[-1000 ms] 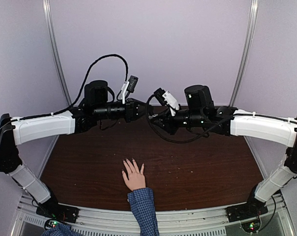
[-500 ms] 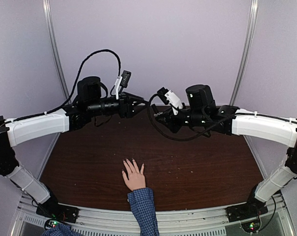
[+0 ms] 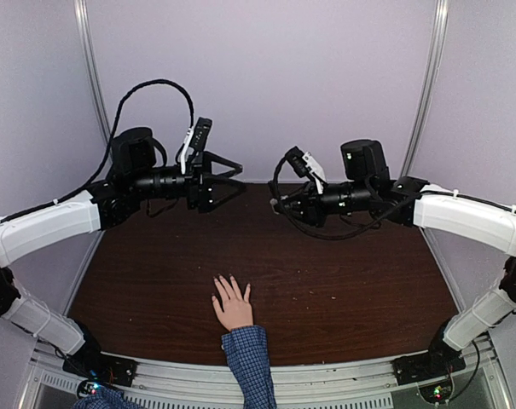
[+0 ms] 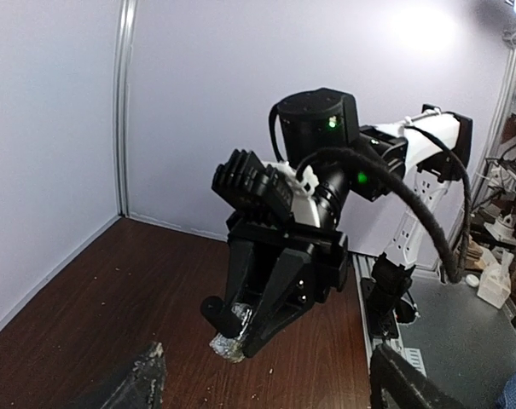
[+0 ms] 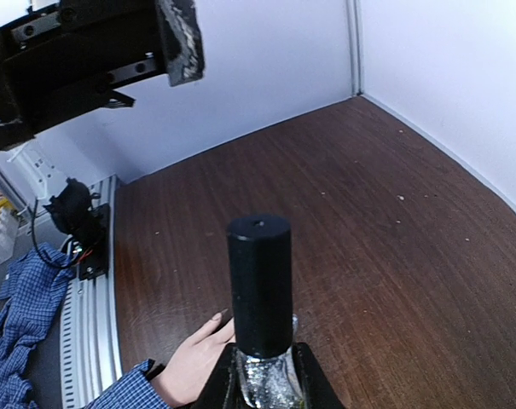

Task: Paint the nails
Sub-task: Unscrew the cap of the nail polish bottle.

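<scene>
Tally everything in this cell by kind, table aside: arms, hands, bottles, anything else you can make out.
Robot arms: 2, the left arm and the right arm
Human hand: 1, flat on the table
Polish bottle: 1, black-capped, gripped by the right gripper
Total: 4

Bright, even, soft light, only faint shadows on the dark brown wooden tabletop [image 3: 326,290], blown-out glare patch on the pale lilac back wall [image 4: 420,25] in left wrist view, silver frame posts [image 3: 91,85] bow from fisheye in top view, small glittery polish bottle with black cap [image 5: 258,281] sharp up close.
</scene>
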You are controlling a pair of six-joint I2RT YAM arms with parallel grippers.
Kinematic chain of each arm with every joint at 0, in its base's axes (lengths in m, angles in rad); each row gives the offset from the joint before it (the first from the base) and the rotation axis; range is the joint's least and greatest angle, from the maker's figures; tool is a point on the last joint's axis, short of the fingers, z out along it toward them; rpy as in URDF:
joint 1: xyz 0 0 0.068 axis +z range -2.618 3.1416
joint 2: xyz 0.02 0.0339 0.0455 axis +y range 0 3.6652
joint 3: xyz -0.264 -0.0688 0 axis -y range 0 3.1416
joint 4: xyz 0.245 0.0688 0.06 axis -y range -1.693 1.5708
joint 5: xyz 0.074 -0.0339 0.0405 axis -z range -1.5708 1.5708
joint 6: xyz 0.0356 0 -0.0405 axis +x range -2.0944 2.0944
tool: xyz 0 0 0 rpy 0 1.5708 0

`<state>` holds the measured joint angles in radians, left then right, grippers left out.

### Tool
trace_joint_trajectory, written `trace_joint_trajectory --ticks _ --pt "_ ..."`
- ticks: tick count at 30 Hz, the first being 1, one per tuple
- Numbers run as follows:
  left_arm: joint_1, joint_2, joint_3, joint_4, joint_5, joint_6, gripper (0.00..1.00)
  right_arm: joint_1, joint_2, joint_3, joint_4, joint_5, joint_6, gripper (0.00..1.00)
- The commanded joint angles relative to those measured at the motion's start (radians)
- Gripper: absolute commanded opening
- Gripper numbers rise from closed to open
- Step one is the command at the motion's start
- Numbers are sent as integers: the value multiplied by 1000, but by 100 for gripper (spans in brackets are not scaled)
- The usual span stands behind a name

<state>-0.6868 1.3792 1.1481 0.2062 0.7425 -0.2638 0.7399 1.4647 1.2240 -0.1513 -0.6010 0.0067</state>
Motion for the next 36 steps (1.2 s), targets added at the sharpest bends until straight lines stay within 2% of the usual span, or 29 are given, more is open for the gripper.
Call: trace_joint_trajectory --ticks 1,7,12,20,24,30,36 --pt "6 0 -17 -2 136 102 82 -5 -9 19 -9 -172 -27 0" --pt "-6 6 -54 111 248 109 77 -6 24 52 -9 -357 -10 0" --pt "-51 15 -41 59 282 224 72 4 64 85 21 -543 38 0" --pt "-80 68 -20 147 292 186 61 36 74 114 7 -625 27 0" --pt "-96 96 -10 183 301 160 57 50 81 134 -53 -634 -22 0" --pt "-102 111 -41 348 329 59 48 55 86 143 -67 -656 -32 0" --pt "-102 110 -51 385 337 41 41 56 97 146 -75 -682 -31 0"
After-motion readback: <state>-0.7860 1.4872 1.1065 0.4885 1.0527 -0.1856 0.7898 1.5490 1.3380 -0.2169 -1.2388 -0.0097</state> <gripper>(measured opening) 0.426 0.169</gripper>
